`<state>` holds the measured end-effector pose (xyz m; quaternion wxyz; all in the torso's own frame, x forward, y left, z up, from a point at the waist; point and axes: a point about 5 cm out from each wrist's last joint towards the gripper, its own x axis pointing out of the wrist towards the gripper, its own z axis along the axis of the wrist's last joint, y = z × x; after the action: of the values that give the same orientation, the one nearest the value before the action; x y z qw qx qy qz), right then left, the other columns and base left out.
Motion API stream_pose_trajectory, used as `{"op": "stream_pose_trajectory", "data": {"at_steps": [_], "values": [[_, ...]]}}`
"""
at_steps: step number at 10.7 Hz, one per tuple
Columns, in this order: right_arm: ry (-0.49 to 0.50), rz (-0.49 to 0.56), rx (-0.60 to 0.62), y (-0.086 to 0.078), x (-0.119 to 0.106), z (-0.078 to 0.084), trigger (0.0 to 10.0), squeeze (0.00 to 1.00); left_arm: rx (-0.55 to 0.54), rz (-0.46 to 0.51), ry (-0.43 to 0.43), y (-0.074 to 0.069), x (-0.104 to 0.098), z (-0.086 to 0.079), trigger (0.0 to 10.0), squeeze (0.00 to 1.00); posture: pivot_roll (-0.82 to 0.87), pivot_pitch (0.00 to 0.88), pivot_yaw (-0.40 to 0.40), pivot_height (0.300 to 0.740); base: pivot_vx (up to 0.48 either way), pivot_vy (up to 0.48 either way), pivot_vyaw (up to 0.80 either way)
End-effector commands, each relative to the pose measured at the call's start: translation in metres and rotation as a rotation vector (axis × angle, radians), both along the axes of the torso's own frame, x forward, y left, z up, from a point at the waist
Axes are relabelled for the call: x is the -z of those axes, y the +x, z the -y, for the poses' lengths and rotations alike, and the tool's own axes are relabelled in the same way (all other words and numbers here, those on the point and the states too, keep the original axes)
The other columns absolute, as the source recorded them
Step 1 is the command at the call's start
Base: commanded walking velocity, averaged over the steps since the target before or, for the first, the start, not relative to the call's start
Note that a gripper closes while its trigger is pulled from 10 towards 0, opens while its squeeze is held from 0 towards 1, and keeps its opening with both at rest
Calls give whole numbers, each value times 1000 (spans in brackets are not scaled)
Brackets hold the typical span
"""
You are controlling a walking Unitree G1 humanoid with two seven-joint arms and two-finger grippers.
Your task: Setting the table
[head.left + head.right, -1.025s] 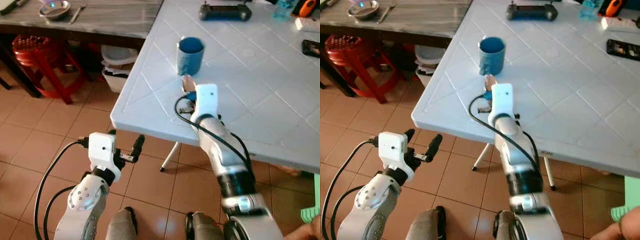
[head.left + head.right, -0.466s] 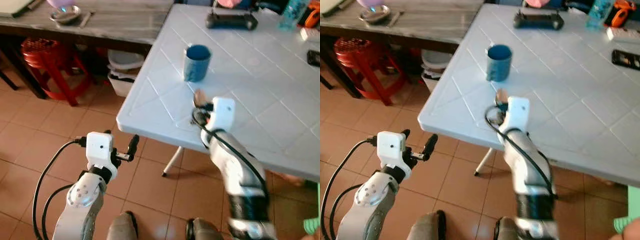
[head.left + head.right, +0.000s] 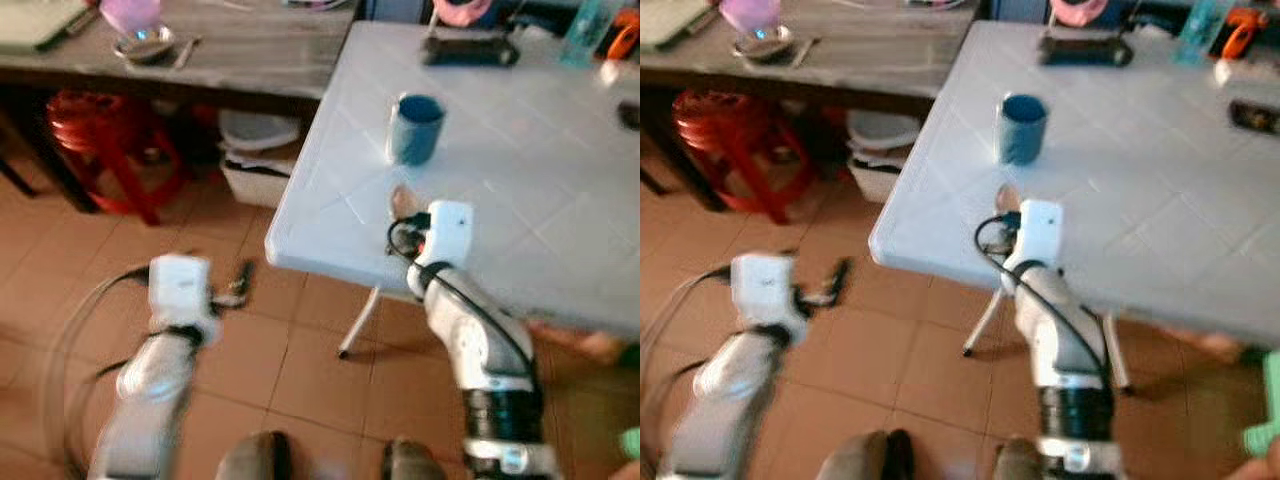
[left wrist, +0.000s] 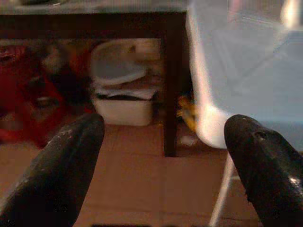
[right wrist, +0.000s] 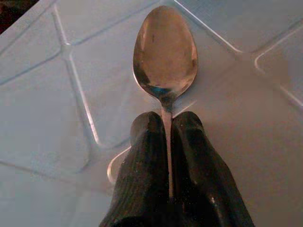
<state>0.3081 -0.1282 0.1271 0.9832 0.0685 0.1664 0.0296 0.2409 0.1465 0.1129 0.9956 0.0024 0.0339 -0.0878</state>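
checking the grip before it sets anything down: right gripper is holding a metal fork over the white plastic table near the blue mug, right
Not a fork. The right wrist view shows the right gripper shut on a metal spoon, bowl forward, over the white plastic table near the blue mug.

A silver spoon (image 5: 164,52) sat between black fingers (image 5: 142,175) over a pale blue-white table (image 3: 1160,200) embossed with diamond lines, a dark blue cup (image 3: 1021,127) stood there, and terracotta tiles (image 3: 910,370) lay below.

spoon (image 5: 165,56) handle held between fingers (image 5: 142,179)
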Motion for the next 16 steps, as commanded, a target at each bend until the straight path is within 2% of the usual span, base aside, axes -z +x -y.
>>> {"op": "stream_pose_trajectory", "data": {"at_steps": [1, 4, 5, 8, 11, 12, 16], "values": [[29, -36, -57, -1, 8, -15, 0, 0, -30, -17, 32, -1, 5, -8, 10000, 0, 33, 142, 57, 740, 0, 480, 0], [34, 154, -35, 8, -19, -14, 0, 0, -23, 6, 43, 2, 3, -5, 10000, 0, 28, 135, 61, 740, 0, 480, 0], [23, 243, 8, 10, -29, -6, 0, 0, -6, 44, 71, 3, 0, -4, 10000, 0, 23, 123, 63, 740, 0, 472, 0], [-16, 309, 60, 10, -33, 10, 0, 0, -1, 53, 80, 6, 1, -1, 10000, 0, 9, 105, 59, 740, 0, 434, 0], [-32, 355, 74, 5, -30, 16, 0, 0, -28, 66, 83, 7, 2, -3, 10000, 0, 5, 92, 73, 740, 191, 395, 0], [-39, 362, 81, 2, -26, 16, 0, 0, -56, 56, 60, 6, 4, -4, 10000, 0, -3, 90, 74, 740, 428, 0, 0], [-40, 396, 81, 5, -31, 16, 0, 0, -29, 92, 68, 16, -3, 1, 10000, 0, -10, 95, 75, 740, 433, 0, 0]]}}
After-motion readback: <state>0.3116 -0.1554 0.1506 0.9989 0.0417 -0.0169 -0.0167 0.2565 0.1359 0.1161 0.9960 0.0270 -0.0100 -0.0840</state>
